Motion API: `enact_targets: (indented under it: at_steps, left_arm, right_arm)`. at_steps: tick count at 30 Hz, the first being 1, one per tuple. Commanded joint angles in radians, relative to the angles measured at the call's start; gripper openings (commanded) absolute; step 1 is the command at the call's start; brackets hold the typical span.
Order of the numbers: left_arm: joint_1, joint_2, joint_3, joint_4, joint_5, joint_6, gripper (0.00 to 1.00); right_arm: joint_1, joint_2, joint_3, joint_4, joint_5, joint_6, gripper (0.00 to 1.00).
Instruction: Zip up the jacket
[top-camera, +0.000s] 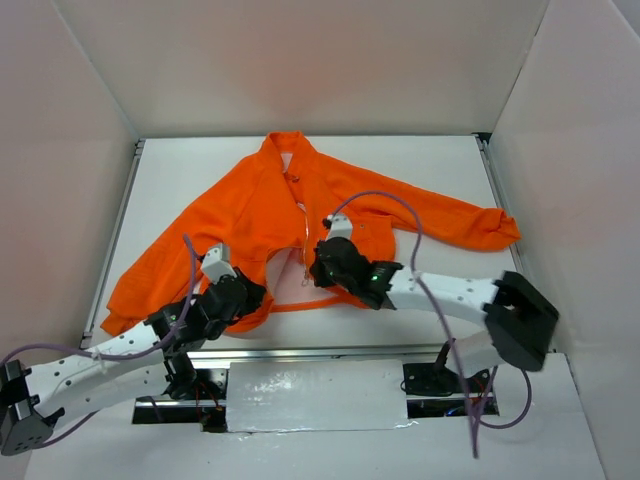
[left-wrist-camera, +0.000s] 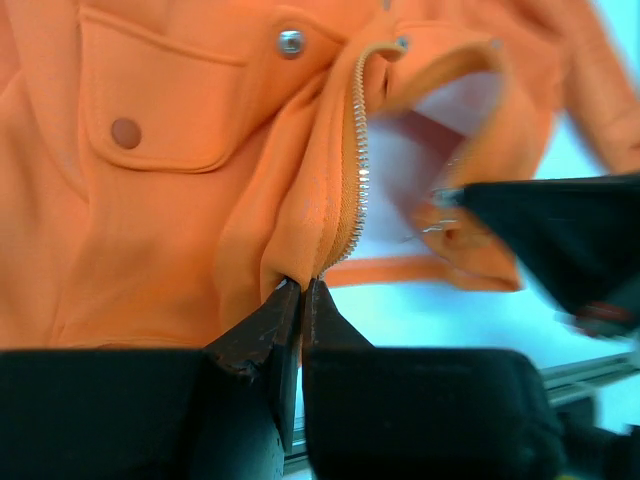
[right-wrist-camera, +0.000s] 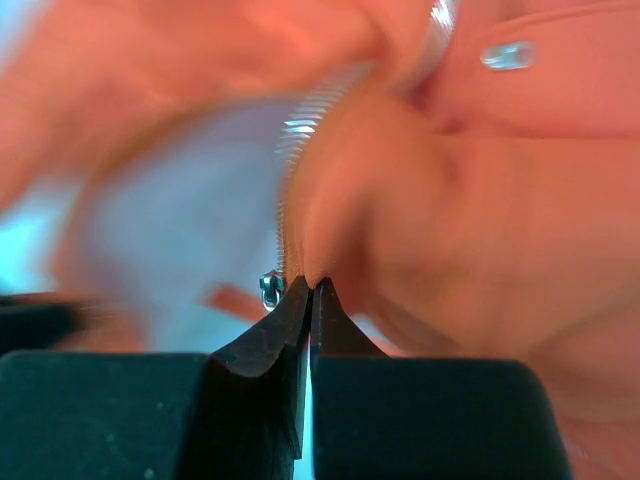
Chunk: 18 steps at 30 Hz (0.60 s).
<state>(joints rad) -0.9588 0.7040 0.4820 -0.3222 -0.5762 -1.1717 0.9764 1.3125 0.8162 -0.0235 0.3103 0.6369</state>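
The orange jacket (top-camera: 250, 205) lies spread on the white table, collar at the far end. Its front is closed in the upper part and parted below. My left gripper (top-camera: 243, 294) is shut on the lower corner of the left front panel, and the left wrist view has the fabric pinched between the fingertips (left-wrist-camera: 285, 300) right at the foot of the pale zipper teeth (left-wrist-camera: 358, 150). My right gripper (top-camera: 325, 262) is shut on the edge of the other panel (right-wrist-camera: 400, 200). A small metal zipper slider (right-wrist-camera: 271, 288) hangs just left of its tips. That view is blurred.
White walls (top-camera: 70, 150) close in the table on the left, back and right. A purple cable (top-camera: 400, 210) loops from the right arm over the jacket's sleeve (top-camera: 470, 225). A silver plate (top-camera: 315, 395) lies between the arm bases at the near edge.
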Motion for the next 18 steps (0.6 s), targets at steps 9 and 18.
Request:
enact_targets:
  at_steps: [9, 18]
  left_arm:
    - [0.003, -0.086, -0.065, 0.055, -0.004, 0.069, 0.00]
    - [0.005, -0.078, -0.095, 0.331, -0.050, 0.185, 0.00]
  right_arm:
    - [-0.015, 0.059, -0.014, 0.313, 0.021, -0.140, 0.00]
    - [0.057, -0.097, -0.178, 0.292, 0.039, 0.064, 0.00]
